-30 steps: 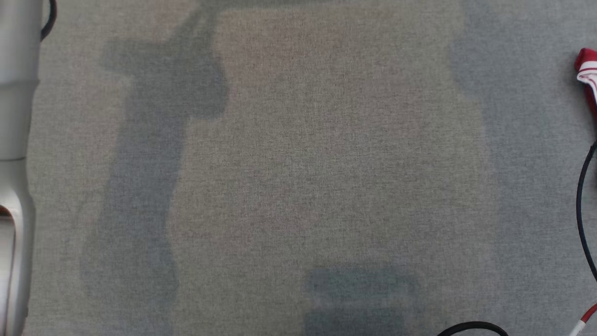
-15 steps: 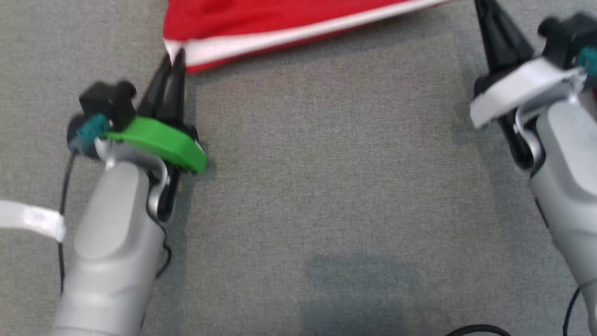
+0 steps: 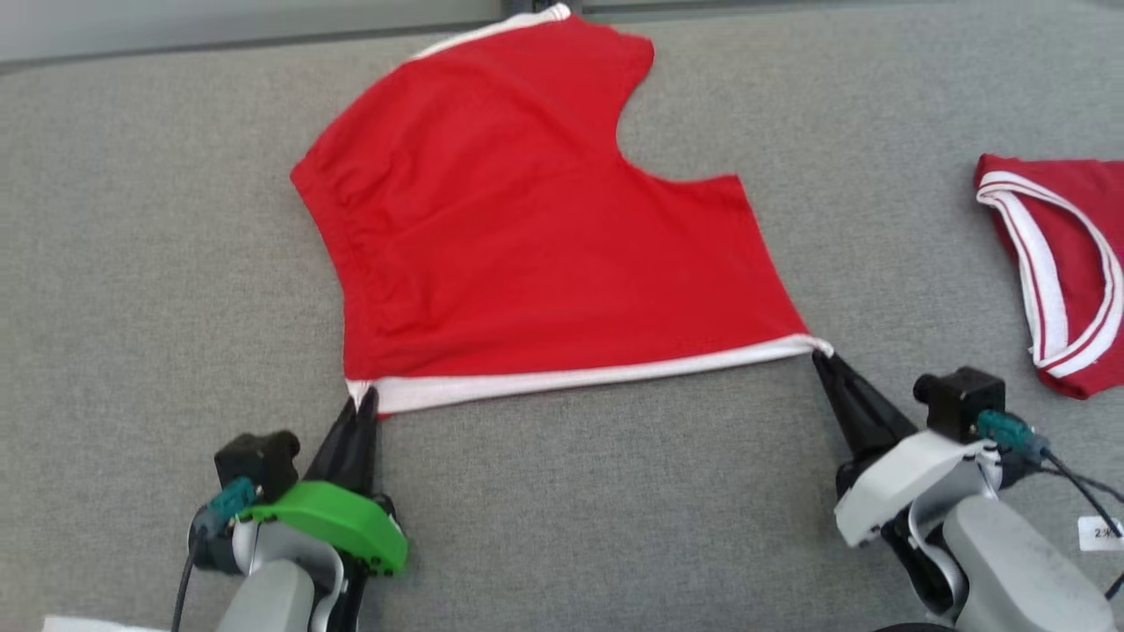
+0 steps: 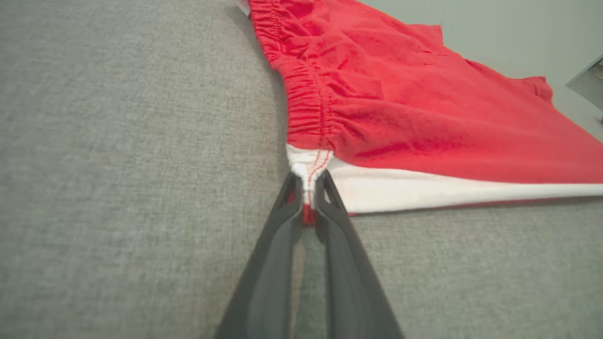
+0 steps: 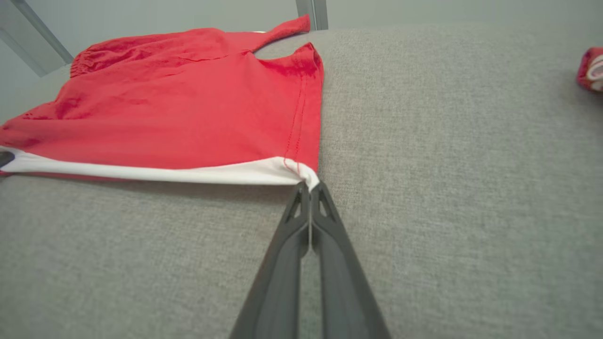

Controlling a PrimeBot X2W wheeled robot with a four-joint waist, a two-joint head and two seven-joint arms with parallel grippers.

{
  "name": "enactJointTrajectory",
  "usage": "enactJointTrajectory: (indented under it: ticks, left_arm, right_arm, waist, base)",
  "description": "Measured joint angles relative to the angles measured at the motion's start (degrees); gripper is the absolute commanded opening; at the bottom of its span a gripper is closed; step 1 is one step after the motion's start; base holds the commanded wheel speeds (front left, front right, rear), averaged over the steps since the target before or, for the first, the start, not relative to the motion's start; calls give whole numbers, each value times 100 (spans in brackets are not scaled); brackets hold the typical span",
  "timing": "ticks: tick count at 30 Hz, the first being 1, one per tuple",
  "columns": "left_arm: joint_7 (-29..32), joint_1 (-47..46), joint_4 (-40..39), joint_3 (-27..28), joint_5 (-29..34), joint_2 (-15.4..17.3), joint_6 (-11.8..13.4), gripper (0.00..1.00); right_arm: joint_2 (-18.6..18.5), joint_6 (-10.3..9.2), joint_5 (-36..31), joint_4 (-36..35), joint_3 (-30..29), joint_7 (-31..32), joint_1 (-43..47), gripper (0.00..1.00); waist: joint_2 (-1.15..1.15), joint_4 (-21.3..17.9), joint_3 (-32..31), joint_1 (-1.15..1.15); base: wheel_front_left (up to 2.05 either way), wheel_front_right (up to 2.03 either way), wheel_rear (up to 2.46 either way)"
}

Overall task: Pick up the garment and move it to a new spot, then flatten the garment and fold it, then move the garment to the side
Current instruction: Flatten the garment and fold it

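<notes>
The garment is lying spread in the upper middle of the head frame, its white hem running left to right. The left tool is pinching the hem's left corner and the right tool its right corner, each pressed together on cloth. Grey bench is lying below them; a second red piece is sitting at the right edge.

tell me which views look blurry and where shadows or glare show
Head view: even, soft light, no glare, the red cloth garment with white hem crisp. Left wrist view: left gripper's dark fingers soft near the lens. Right wrist view: thin shadow under the hem on the grey woven tabletop.
</notes>
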Motion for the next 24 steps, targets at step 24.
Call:
enactJointTrajectory:
  ticks: [24]
  left_arm:
    - [5,2096,-709,210,323,-59,-1,0]
  right_arm:
    - [-326,2,325,-133,548,0,1611,0]
  waist:
    - [0,95,-1810,-1]
  base:
    - [0,0,0]
